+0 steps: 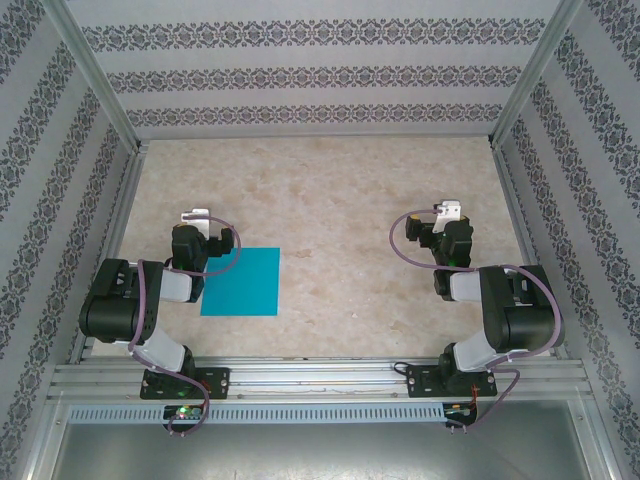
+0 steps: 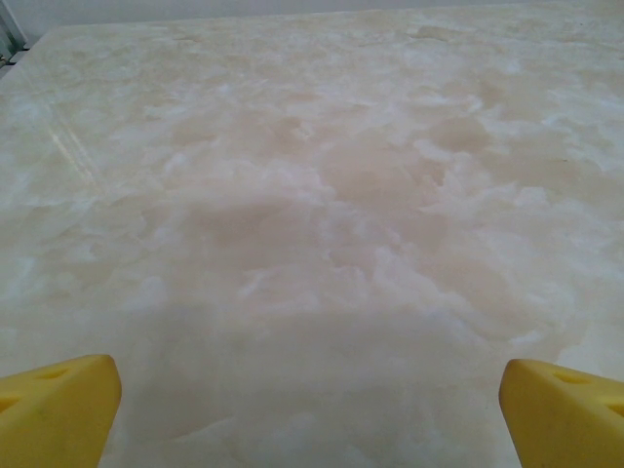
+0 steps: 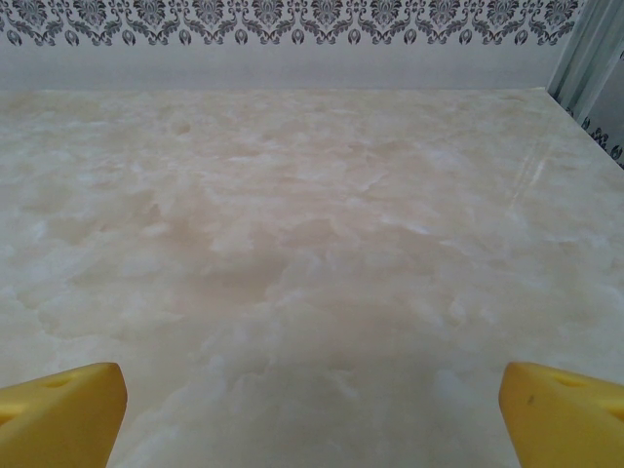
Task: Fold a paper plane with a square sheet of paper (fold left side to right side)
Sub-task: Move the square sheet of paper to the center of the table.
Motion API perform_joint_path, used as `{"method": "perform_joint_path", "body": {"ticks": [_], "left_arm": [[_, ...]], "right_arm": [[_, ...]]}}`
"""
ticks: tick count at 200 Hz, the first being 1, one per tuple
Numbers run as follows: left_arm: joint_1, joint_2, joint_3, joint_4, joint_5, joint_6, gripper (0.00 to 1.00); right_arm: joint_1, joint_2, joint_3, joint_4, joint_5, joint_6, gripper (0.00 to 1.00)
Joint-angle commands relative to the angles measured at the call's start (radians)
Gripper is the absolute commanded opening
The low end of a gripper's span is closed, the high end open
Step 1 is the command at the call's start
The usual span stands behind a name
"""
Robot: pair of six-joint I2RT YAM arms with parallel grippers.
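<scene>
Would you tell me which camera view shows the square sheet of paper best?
The top external view: the square sheet of paper lies flat and teal on the tabletop, its far-left corner hidden by the left arm. Both wrist cameras face marbled tabletop between their yellow fingertips, so they offer no help with it.

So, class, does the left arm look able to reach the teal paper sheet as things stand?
Probably yes: the teal paper sheet lies flat right beside the left arm, nothing rests on it, and the left gripper stands open.
</scene>
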Motion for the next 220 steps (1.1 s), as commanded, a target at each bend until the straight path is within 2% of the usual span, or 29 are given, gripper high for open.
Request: {"method": "perform_joint_path", "body": {"ticks": [1,48,82,106,118,147,161,173,205,220], "left_arm": [[0.013,-0.002,0.008,0.054,0.015,-0.014,1.0],[0.013,-0.002,0.009,0.053,0.015,-0.014,1.0],[0.013,-0.046,-0.001,0.044,-0.011,-0.025,1.0],[0.013,-0.205,0.053,-0.194,-0.041,-0.037,1.0],[0.013,-0.274,0.1,-0.339,-0.072,-0.087,1.0],[0.013,-0.378,0.142,-0.509,-0.049,-0.155,1.0],[0.013,-0.449,0.151,-0.632,-0.011,-0.245,1.0],[0.013,-0.506,0.173,-0.788,0.029,-0.378,1.0],[0.012,-0.587,0.198,-1.105,0.337,-0.566,1.0],[0.01,-0.587,0.18,-1.2,0.443,-0.603,0.96]], "right_arm": [[0.011,0.007,0.008,0.025,0.013,0.008,0.98],[0.006,-0.015,0.014,0.0,0.014,0.017,0.98],[0.009,-0.148,0.021,-0.133,0.029,0.022,0.98],[0.009,-0.307,0.061,-0.377,-0.017,0.074,0.98],[0.01,-0.369,0.078,-0.474,-0.029,0.097,0.98],[0.01,-0.458,0.075,-0.547,-0.046,0.116,0.98],[0.011,-0.508,0.106,-0.649,-0.1,0.17,0.98],[0.012,-0.549,0.137,-0.753,-0.169,0.251,0.98],[0.019,-0.601,0.199,-0.951,-0.458,0.493,0.98],[0.036,-0.6,0.2,-1.002,-0.533,0.568,0.98]]}}
